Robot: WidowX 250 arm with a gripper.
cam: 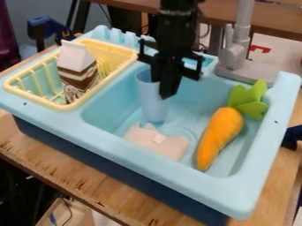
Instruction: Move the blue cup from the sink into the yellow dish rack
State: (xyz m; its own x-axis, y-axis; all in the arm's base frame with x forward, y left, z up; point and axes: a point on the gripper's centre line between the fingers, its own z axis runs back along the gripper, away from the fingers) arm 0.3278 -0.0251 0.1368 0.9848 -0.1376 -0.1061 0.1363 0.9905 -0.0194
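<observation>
The black gripper (168,87) hangs down over the back of the light blue sink, right against a translucent blue cup (152,101) and covering part of its right side. This cup stands nearly upright inside the basin, leaning slightly, with its rim up beside the gripper. Whether the gripper holds it cannot be made out. Just in front of the cup's base, a beige cloth-like piece (156,140) with a small white tag lies on the basin floor. An orange toy carrot (220,134) with green leaves rests along the basin's right side, its leaves up near the rim.
A yellow rack (69,107) sits at the sink's left, holding a brown and white carton (77,70). Behind the basin, toward the right, rises a grey faucet (234,55). The sink's raised rim (177,192) surrounds the basin, and the sink stands on a wooden table (77,176).
</observation>
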